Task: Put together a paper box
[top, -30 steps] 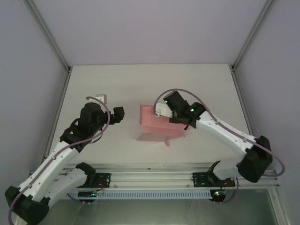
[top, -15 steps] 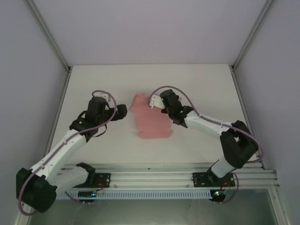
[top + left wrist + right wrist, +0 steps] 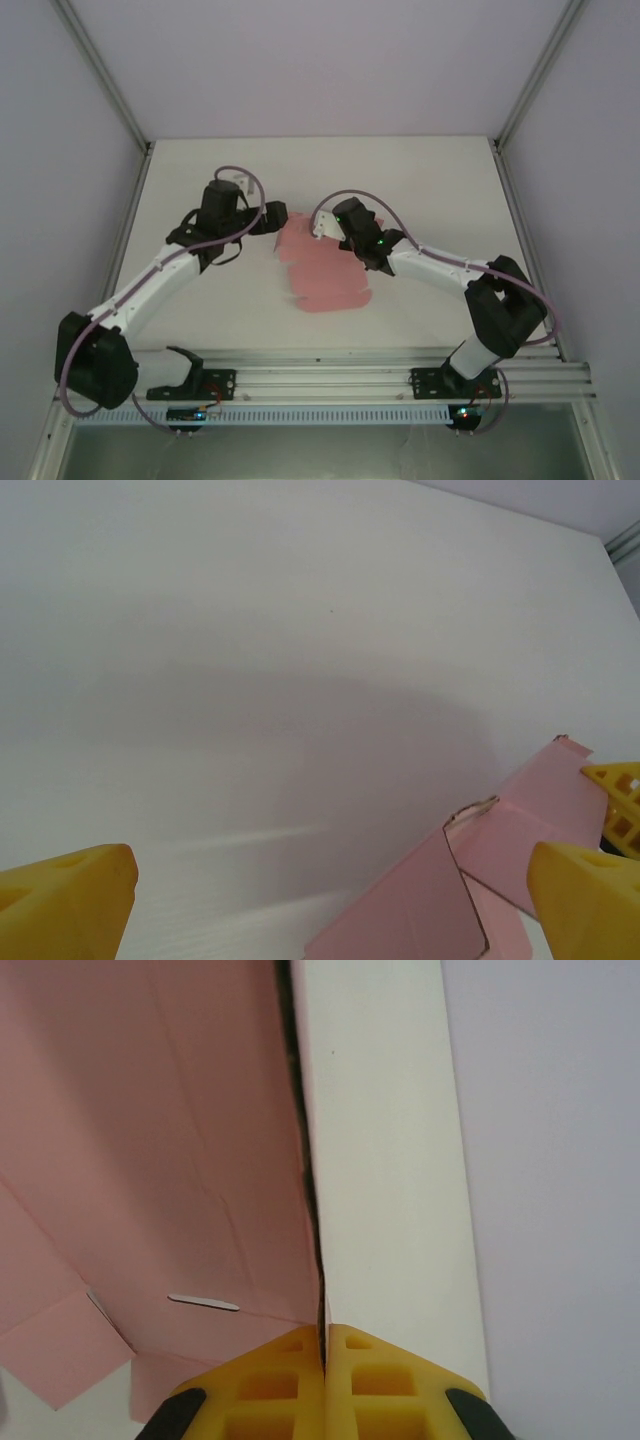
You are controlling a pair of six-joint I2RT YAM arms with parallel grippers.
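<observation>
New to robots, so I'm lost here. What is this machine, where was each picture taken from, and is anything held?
Two robot arms are bolted to a white table. One picture looks down from above; the other two come from cameras on the wrists. A flat pink card, the unfolded paper box, lies between the arms. The right end effector is shut, pinching the card's edge; the left end effector stands wide open beside the card, holding nothing.

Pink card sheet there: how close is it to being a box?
Barely begun. Nothing looks folded: the pink die-cut card sheet is spread out, its far part held up off the white table. In hand: the right end effector is shut on its far edge, and the left end effector is open beside its corner. To do: every fold and tuck.
</observation>
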